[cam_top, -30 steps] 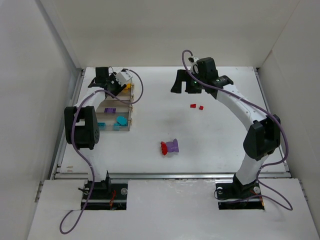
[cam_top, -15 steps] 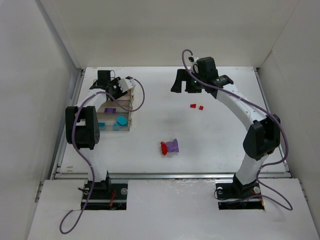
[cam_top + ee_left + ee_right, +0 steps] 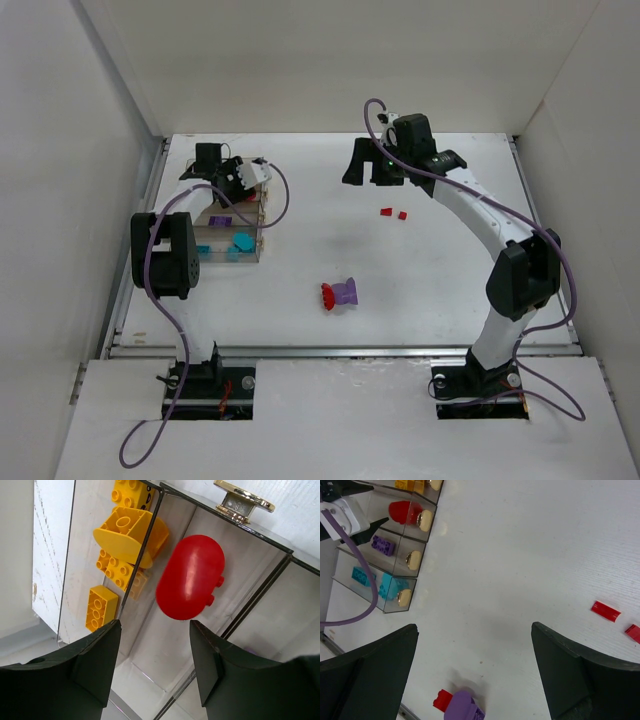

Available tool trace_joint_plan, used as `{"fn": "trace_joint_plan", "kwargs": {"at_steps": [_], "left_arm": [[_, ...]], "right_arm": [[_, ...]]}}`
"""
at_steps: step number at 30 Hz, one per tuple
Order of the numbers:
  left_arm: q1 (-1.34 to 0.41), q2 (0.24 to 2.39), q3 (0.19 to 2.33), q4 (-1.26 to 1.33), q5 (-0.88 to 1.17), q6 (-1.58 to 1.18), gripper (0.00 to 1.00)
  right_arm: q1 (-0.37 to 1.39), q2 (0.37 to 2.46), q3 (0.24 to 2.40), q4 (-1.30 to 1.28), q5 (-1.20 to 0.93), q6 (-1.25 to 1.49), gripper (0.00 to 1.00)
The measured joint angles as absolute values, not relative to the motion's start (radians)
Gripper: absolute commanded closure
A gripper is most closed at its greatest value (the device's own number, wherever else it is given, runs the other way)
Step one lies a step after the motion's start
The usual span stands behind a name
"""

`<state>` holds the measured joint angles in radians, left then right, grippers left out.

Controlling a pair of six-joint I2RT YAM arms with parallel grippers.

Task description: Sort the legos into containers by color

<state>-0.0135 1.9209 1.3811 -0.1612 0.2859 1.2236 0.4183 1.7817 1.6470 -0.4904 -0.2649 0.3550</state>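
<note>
White counter [image 3: 420,260]: left claw [image 3: 155,630] & right claw [image 3: 475,626] spread, empty. Left hangs close over red brick [image 3: 190,577] in bin [image 3: 255,596]; may clip its wall on lift, shifting it.

worktop [image 3: 420,290]: white, flat and matt. faint grain and small dark scuffs show in the left wrist view. a soft grey shade lies near its middle.
back wall [image 3: 330,60]: plain white panel, upright along the far edge of the worktop.
left wall [image 3: 50,200], right wall [image 3: 600,150]: white panels closing the two sides and meeting the back wall at the corners.
near rail [image 3: 340,351]: silvery metal strip across the near edge of the worktop.
left side rail [image 3: 155,165], right side rail [image 3: 521,170]: like strips along the worktop's side edges.
front panel [image 3: 340,420]: white board on the near side of the near rail.
</note>
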Motion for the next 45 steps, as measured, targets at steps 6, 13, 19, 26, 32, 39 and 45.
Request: {"fn": "trace_joint_plan", "kwargs": {"at_steps": [6, 13, 19, 26, 32, 39, 45], "left_arm": [[-0.014, 1.921, 1.381, -0.163, 0.289, 1.23, 0.46], [-0.013, 1.921, 1.412, -0.203, 0.32, 1.198, 0.46], [-0.016, 1.906, 1.485, -0.246, 0.38, 1.114, 0.46], [-0.09, 1.784, 1.527, -0.352, 0.466, 1.089, 0.29], [-0.263, 1.649, 1.529, -0.6, 0.619, 1.271, 0.14], [-0.469, 1.67, 1.472, -0.857, 0.728, 1.376, 0.14], [-0.476, 1.799, 1.474, -0.934, 0.895, 1.273, 0.18]], "right_arm": [[0.416, 1.782, 1.647, -0.491, -0.261, 0.355, 0.0], [0.39, 1.782, 1.647, -0.526, -0.193, 0.345, 0.0], [0.296, 1.809, 1.65, -0.596, -0.123, 0.311, 0.0], [0.257, 1.811, 1.556, -0.617, -0.094, 0.263, 0.0], [0.276, 1.771, 1.471, -0.629, -0.096, 0.245, 0.0], [0.356, 1.721, 1.471, -0.64, -0.08, 0.232, 0.0], [0.439, 1.626, 1.409, -0.662, -0.098, 0.236, 0.0]]}}
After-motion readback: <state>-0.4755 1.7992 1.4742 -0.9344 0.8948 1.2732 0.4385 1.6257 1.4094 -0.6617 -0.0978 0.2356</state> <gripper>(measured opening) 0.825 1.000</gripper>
